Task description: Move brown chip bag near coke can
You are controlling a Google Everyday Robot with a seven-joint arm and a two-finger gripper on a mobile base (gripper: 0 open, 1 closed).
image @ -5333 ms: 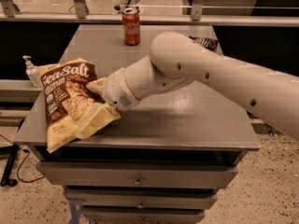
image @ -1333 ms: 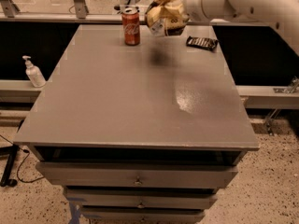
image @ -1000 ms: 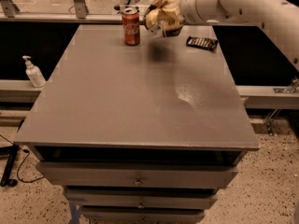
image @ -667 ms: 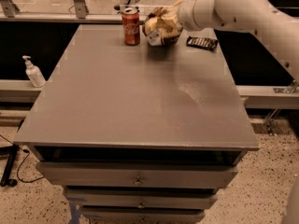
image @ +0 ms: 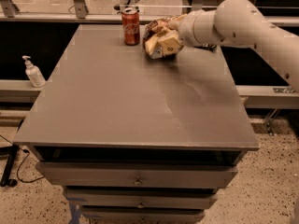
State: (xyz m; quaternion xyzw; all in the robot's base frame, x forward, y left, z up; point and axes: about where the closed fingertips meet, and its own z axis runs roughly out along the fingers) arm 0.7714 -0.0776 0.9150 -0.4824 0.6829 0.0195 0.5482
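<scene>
The coke can (image: 131,26) stands upright at the far edge of the grey table (image: 131,101), left of centre. The brown chip bag (image: 160,39) is crumpled, pale yellow and brown, just right of the can with a small gap between them, and its lower edge is at the tabletop. My gripper (image: 175,31) reaches in from the right on the white arm (image: 238,20) and is opening at the bag's right side. The bag largely hides the fingers.
A white pump bottle (image: 32,72) stands on a lower ledge left of the table. A small dark wrapper (image: 210,46) is mostly hidden behind my arm at the far right. Drawers (image: 135,178) sit under the tabletop. A railing runs behind the table.
My gripper has carried the bag from the front left to the far edge. Over the last second it lowered the bag to the tabletop right of the can.
</scene>
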